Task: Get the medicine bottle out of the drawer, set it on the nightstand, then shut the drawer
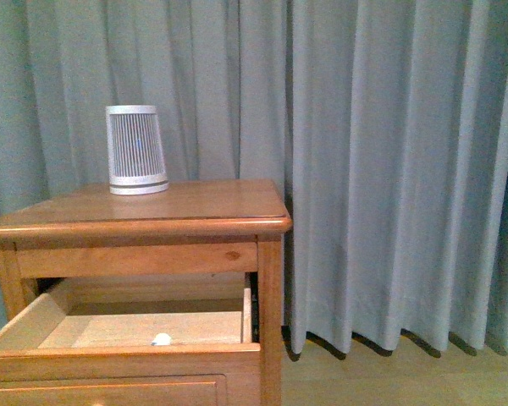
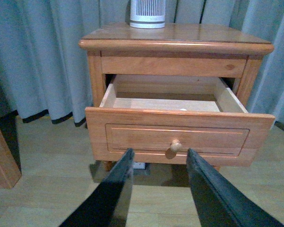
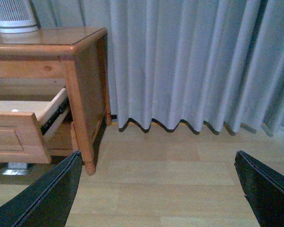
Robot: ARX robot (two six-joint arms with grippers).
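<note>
The nightstand (image 1: 195, 207) stands at the left in the front view, with its upper drawer (image 1: 118, 359) pulled open. The tiny white medicine bottle (image 1: 161, 340) lies inside the drawer, just behind the front panel; only its top shows. It also shows as a white speck in the left wrist view (image 2: 183, 109) and the right wrist view (image 3: 14, 110). My left gripper (image 2: 158, 158) is open and empty, in front of the drawer's round knob (image 2: 175, 145), apart from it. My right gripper (image 3: 158, 163) is open wide and empty, above the floor to the right of the nightstand (image 3: 80, 71). Neither arm shows in the front view.
A tall white-and-grey ribbed tapered device (image 1: 136, 150) stands on the nightstand top at the back left. Grey curtains (image 1: 389, 169) hang behind and to the right. The floor is pale wood (image 3: 170, 179). Another wooden piece (image 2: 2, 156) stands at the left wrist view's edge.
</note>
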